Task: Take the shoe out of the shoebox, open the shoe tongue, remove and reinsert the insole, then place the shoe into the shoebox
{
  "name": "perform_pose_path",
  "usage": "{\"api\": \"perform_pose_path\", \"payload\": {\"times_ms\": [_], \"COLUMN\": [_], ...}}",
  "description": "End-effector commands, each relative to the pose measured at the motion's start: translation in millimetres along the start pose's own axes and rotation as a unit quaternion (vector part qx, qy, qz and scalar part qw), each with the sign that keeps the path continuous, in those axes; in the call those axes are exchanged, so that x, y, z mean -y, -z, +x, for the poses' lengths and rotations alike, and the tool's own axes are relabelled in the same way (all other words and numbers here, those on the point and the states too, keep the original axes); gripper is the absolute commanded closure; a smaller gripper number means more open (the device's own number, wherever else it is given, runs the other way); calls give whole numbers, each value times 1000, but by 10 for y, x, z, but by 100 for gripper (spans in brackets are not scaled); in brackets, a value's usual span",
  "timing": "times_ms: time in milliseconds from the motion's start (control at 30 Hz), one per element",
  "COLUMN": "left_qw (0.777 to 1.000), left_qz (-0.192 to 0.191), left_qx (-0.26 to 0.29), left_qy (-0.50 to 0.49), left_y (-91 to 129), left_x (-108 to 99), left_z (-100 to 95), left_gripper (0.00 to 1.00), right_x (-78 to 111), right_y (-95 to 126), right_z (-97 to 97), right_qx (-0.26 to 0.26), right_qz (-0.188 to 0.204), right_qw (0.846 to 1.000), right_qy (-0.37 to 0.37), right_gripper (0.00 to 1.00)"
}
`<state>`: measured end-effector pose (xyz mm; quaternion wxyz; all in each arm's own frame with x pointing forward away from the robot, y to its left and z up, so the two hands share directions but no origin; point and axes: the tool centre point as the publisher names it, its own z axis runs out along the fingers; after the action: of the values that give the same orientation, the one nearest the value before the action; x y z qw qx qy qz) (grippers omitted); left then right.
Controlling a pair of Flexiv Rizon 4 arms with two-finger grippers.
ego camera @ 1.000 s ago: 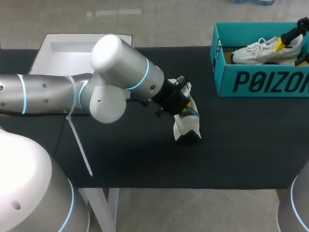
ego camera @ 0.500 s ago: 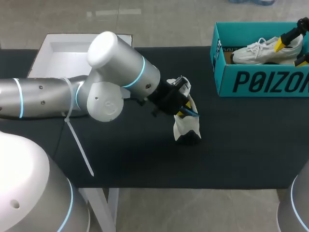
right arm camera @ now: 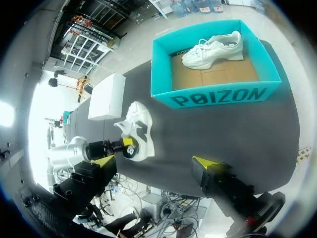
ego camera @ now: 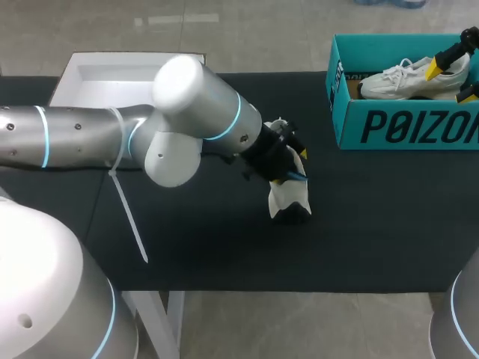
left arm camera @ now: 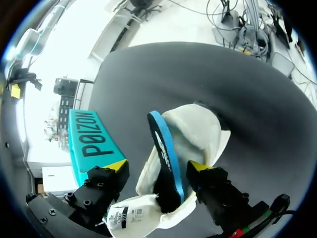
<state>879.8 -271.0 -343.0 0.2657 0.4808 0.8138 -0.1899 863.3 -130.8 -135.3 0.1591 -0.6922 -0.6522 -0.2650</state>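
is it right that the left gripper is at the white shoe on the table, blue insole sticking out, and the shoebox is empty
No, the shoebox is not empty: the right wrist view shows a second white shoe lying in it. The left gripper is at the white shoe on the table, blue insole sticking out.

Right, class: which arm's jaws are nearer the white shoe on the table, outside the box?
Left. The left arm has its jaws astride the shoe; the right arm holds its jaws well away.
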Motion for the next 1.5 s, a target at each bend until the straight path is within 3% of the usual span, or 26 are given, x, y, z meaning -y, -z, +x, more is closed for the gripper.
{"api": "perform_pose_path", "payload": {"times_ms": [33, 167, 200, 267, 600, 767, 1167, 1367, 1433, 1500], "left_qw": [1000, 1000, 1000, 1000, 1000, 999, 996, 997, 998, 998], "left_qz": [-11, -13, -13, -13, -15, -48, -93, -76, -61, -51], "left_qx": [15, 14, 13, 10, -11, -4, 10, 9, 9, 10], "left_qy": [7, 8, 8, 8, 4, 1, 10, 23, 22, 19], "left_y": [64, 79, 78, 74, -94, -189, -223, -122, -55, 2], "left_x": [12, -6, -12, -21, -5, -61, -267, -273, -214, -162], "left_z": [8, 12, 19, 38, 167, 148, 63, 96, 109, 125], "left_gripper": [53, 67, 82, 100, 100, 100, 100, 100, 74, 68], "right_x": [-7, -7, -7, -7, -7, -7, -7, -7, -7, -7], "right_y": [-4, -4, -4, -4, -4, -4, -4, -4, -4, -4], "right_z": [-2, -2, -2, -2, -2, -2, -2, -2, -2, -2], "right_qx": [1, 1, 1, 1, 1, 1, 1, 1, 1, 1], "right_qz": [1, 1, 1, 1, 1, 1, 1, 1, 1, 1], "right_qw": [1000, 1000, 1000, 1000, 1000, 1000, 1000, 1000, 1000, 1000], "right_qy": [0, 0, 0, 0, 0, 0, 0, 0, 0, 0], "right_gripper": [0, 0, 0, 0, 0, 0, 0, 0, 0, 0]}}
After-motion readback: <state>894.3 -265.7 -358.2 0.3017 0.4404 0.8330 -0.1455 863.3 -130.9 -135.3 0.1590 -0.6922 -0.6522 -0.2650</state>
